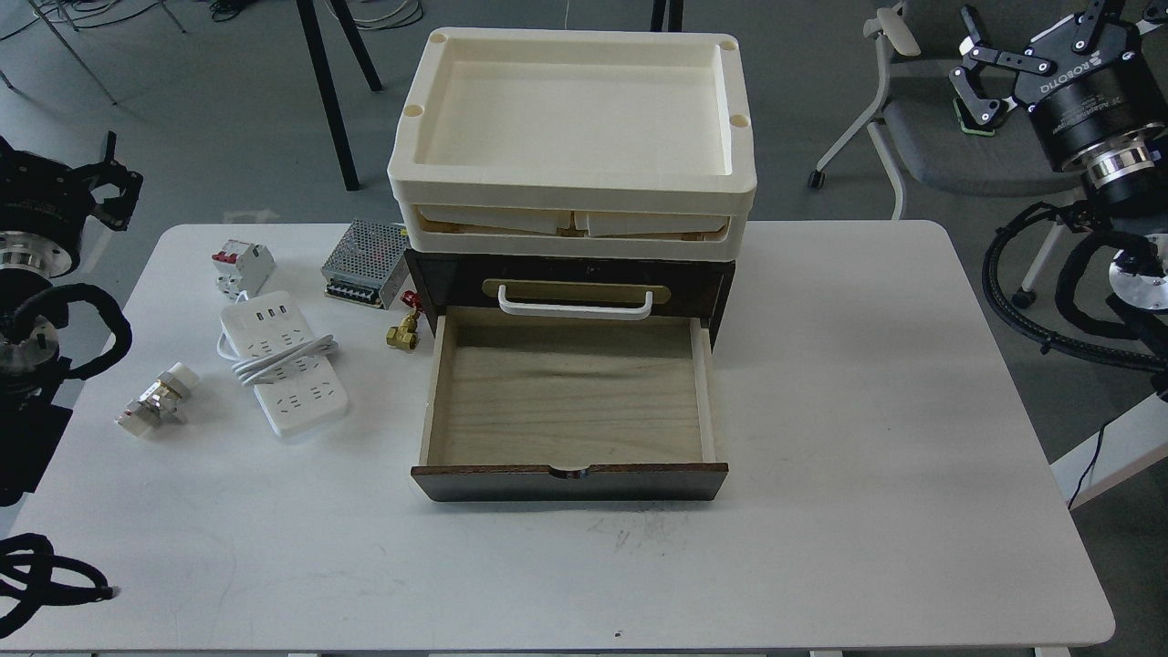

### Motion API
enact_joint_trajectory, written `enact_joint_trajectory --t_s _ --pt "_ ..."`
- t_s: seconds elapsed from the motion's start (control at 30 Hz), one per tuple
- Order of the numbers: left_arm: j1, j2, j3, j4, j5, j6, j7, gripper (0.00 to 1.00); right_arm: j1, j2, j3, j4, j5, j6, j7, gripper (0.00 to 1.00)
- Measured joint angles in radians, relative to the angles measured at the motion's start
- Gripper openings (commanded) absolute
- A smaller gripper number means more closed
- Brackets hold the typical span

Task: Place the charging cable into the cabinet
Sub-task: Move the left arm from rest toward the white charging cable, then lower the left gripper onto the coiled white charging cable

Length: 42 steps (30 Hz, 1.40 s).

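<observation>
Diagonally, the charging cable (284, 362) lies flat, USB end seemingly farthest.

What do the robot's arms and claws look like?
Both arms are black, with shiny silver rings at the wrists and ribbed black cables looping beside them. The right gripper has black linked fingers, and white letters run along its round body. The left gripper is black too, but too dark for details.
</observation>
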Motion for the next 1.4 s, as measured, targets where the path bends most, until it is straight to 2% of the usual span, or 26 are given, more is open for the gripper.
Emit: enact_joint_trajectory --t_s 0.13,0.17,0.23,0.3,0.4,0.47,0.57,0.7,0.9,1.03,1.2,1.4 --pt "0.021 -0.008 -0.001 -0.023 -0.027 0.0 -0.171 1.0 -0.024 -0.008 0.024 0.001 0.005 0.0 0.0 1.0" --pt "0.037 0.016 -0.001 -0.052 -0.03 0.0 -0.201 1.0 -0.035 -0.016 0.036 0.002 0.006 0.0 0.0 1.0" --pt "0.077 0.079 -0.002 -0.152 -0.035 0.0 -0.226 1.0 -0.058 -0.039 0.058 0.014 0.007 0.0 0.0 1.0" --pt "0.138 0.164 -0.002 -0.32 -0.038 0.0 -0.232 1.0 -0.082 -0.063 0.071 0.039 0.007 0.0 0.0 1.0" --pt "0.239 0.325 -0.005 -0.633 -0.015 0.0 -0.235 1.0 -0.116 -0.102 0.078 0.079 0.007 0.0 0.0 1.0" --pt "0.264 0.412 -0.012 -0.771 0.073 -0.001 -0.235 1.0 -0.136 -0.123 0.085 0.101 0.007 0.0 0.0 1.0" --pt "0.276 0.501 -0.083 -0.865 0.349 -0.001 -0.235 1.0 -0.164 -0.147 0.114 0.126 0.008 0.0 0.0 1.0" --pt "0.279 0.535 -0.194 -0.926 0.772 -0.001 -0.235 1.0 -0.197 -0.163 0.149 0.149 0.009 0.0 0.0 1.0" --pt "0.331 0.595 -0.186 -1.123 1.4 -0.001 -0.235 0.99 -0.244 -0.165 0.156 0.155 0.012 0.0 0.0 1.0" --pt "0.358 0.563 -0.057 -1.107 1.809 0.0 -0.235 0.99 -0.279 -0.165 0.157 0.16 0.014 0.0 0.0 1.0" --pt "0.28 0.408 0.161 -0.911 2.325 0.007 -0.235 0.99 -0.292 -0.164 0.157 0.154 0.014 0.0 0.0 1.0" --pt "0.156 0.309 0.298 -0.7 2.377 0.057 -0.235 0.98 -0.293 -0.163 0.157 0.148 0.012 0.0 0.0 1.0"
